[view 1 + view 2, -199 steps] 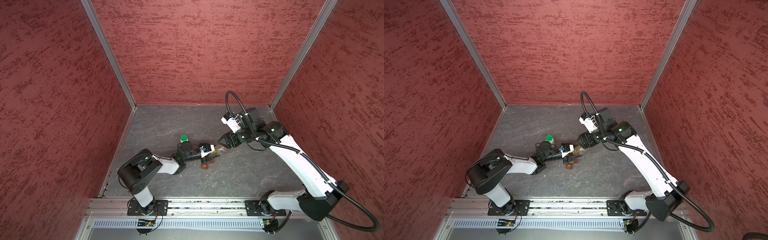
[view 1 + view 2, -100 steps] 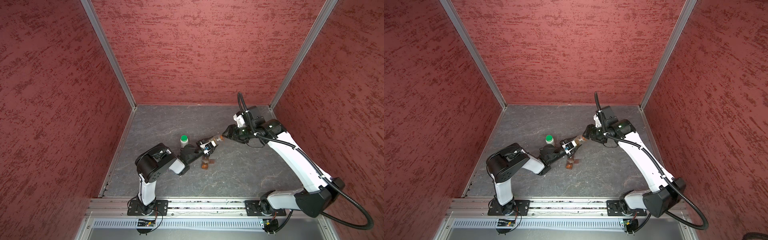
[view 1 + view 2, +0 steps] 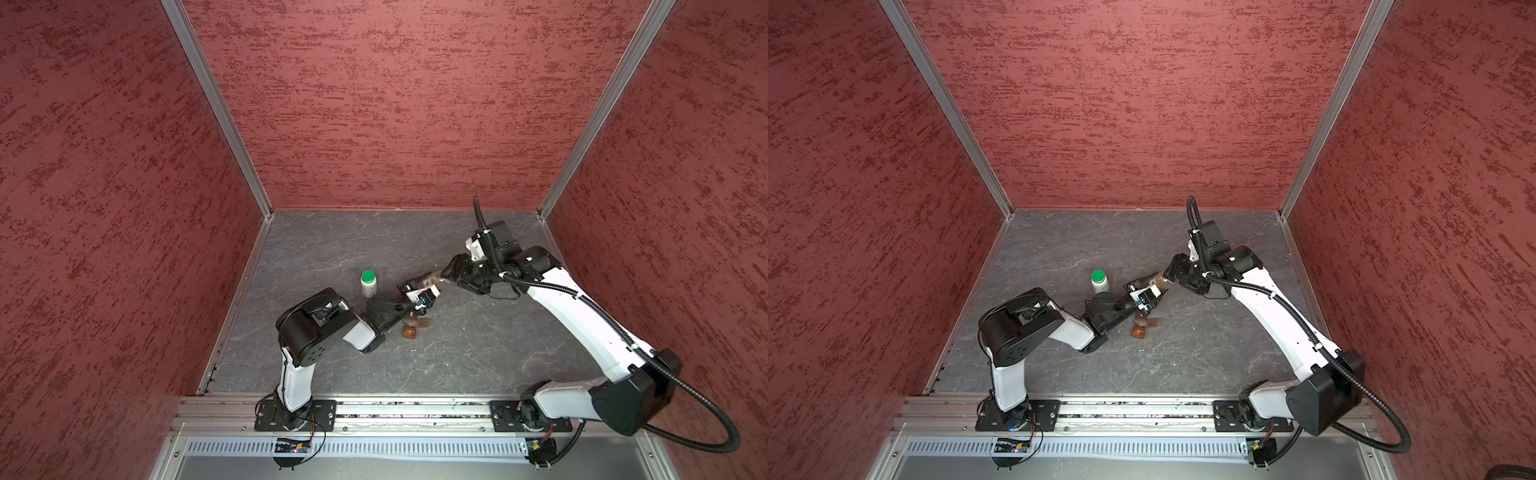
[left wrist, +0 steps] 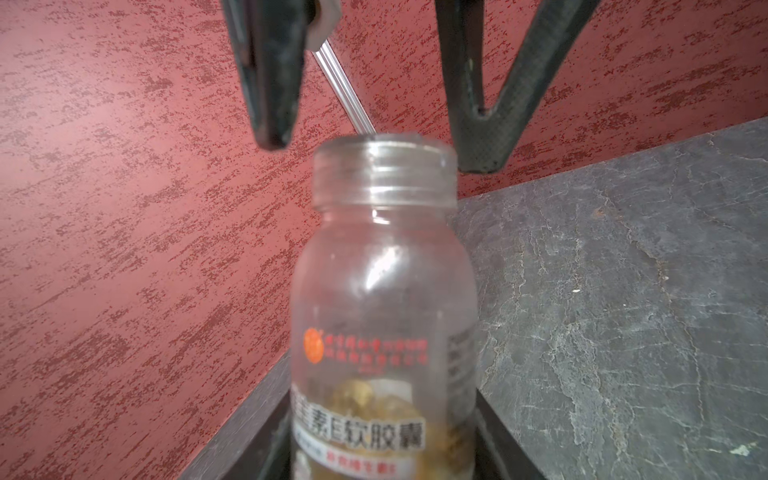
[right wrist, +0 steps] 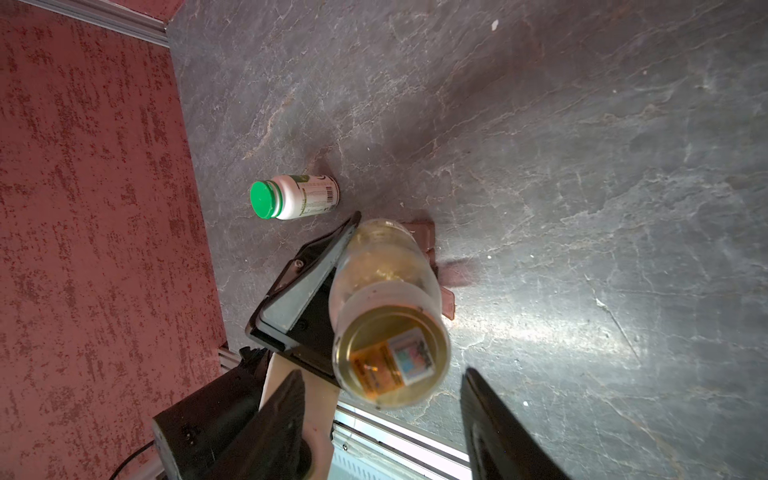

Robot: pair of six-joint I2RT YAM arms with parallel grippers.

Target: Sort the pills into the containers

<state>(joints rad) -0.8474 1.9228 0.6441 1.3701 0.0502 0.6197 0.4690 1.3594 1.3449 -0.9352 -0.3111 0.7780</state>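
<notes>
Left wrist view: left gripper [image 4: 382,419] clamped on the lower body of the clear bottle [image 4: 382,270], with yellow pills [image 4: 365,399] heaped inside at that end. The bottle's long axis runs straight out toward the right gripper [image 4: 374,153], whose jaws stand apart either side of the mouth, holding nothing. Cap on or off: cannot tell. The containers [image 3: 412,328] lie on the bench [image 3: 478,353] just beside the left gripper, nearer it than the right.
</notes>
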